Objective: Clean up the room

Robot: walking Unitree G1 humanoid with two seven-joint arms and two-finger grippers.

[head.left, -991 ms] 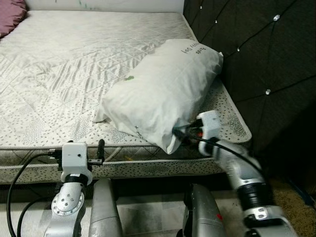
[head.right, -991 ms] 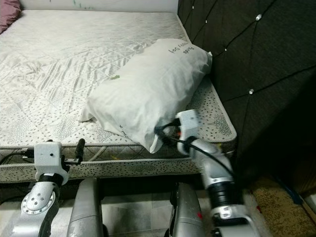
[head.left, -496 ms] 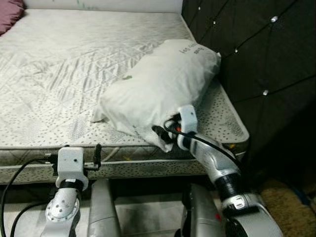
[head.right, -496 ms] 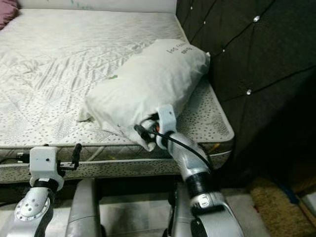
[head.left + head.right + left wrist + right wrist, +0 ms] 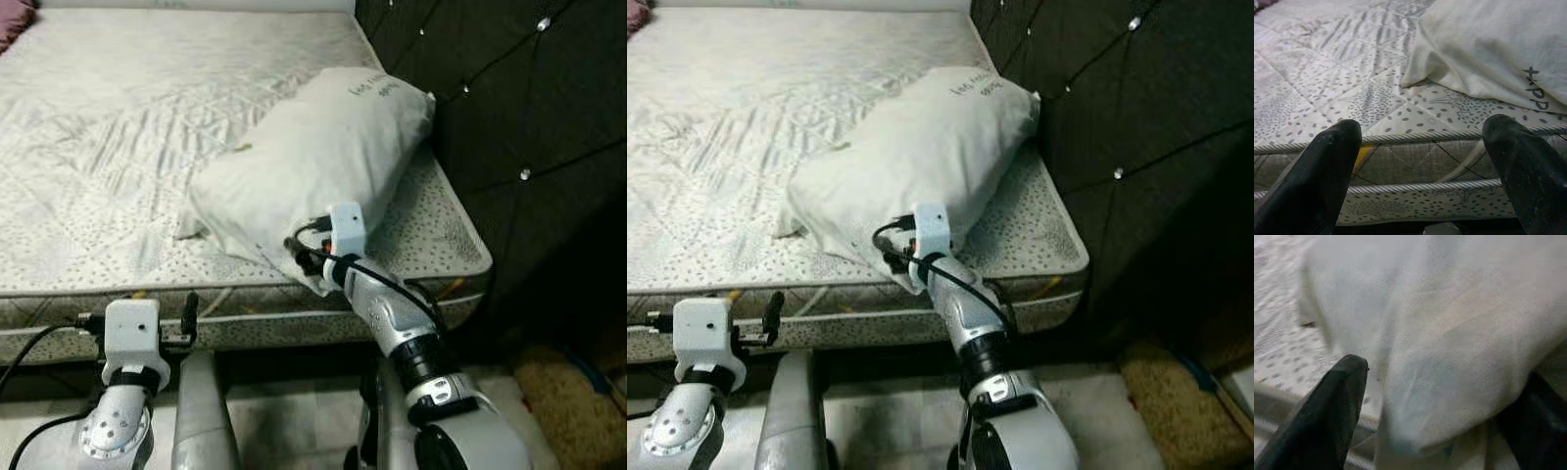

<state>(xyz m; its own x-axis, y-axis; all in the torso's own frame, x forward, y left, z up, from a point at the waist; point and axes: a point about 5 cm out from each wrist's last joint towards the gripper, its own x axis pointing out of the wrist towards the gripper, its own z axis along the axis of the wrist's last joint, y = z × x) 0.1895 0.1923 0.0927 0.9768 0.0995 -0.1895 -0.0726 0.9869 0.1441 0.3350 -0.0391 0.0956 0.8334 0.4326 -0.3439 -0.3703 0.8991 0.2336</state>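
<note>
Right gripper [image 5: 1440, 431], seemingly straddling pillow [image 5: 313, 166], shifted left.

The right arm reaches forward and up, elbow bent, its right hand [image 5: 302, 257] raised with the two black fingers [image 5: 1327, 416] spread wide apart. The left arm stays low and close to the body, its left hand [image 5: 1420, 171] level, fingers [image 5: 1317, 176] parted.

Left gripper [image 5: 1420, 171] at the mattress [image 5: 1327, 98] edge

Its two black fingers [image 5: 1327, 171] stood spread apart before the speckled mattress's corded side seam; a white pillow [image 5: 1493, 54] with dark lettering lay on top, beyond them.
</note>
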